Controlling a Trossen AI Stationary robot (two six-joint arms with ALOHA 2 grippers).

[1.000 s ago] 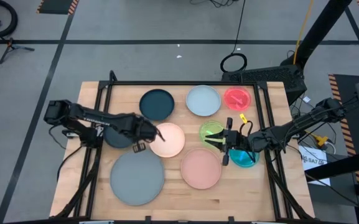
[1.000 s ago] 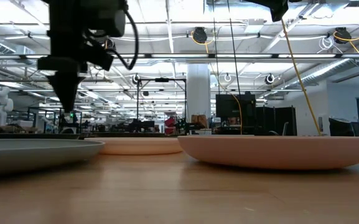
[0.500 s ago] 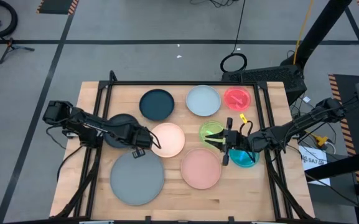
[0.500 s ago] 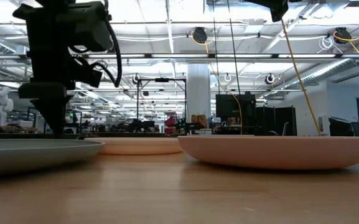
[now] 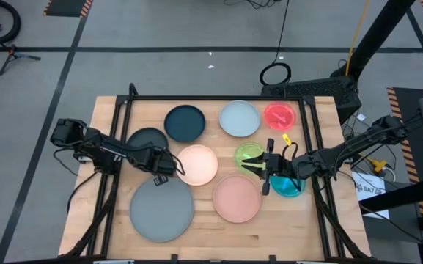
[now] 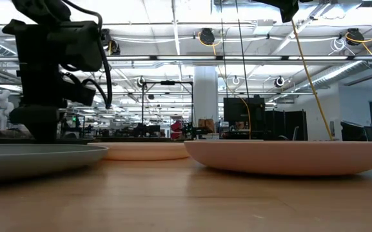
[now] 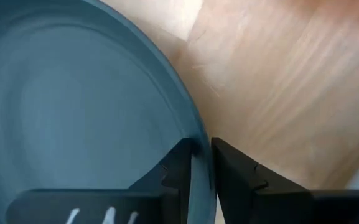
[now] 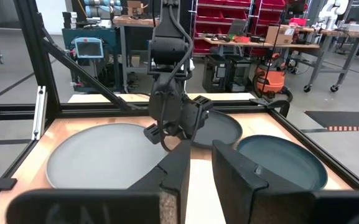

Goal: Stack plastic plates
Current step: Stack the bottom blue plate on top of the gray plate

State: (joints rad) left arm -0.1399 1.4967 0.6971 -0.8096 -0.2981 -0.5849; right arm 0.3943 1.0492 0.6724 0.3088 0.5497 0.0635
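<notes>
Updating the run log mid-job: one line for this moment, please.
left pincer: straddling smaller round dark grey plastic plate rim | right pincer: waiting between small green and teal plates

- The table [image 5: 211, 238] is pale wood with a smooth, faintly streaked grain.
- The large grey plate [image 5: 161, 210] looks like matt plastic with a soft sheen.
- The red plate [image 5: 279, 116], green plate [image 5: 248, 154] and teal plate [image 5: 287, 187] are glossy, see-through plastic.
- The frame [image 5: 218, 98] is dark matt metal.
- The left gripper [image 7: 203, 163] has matt black fingers [image 7: 178, 168].
</notes>
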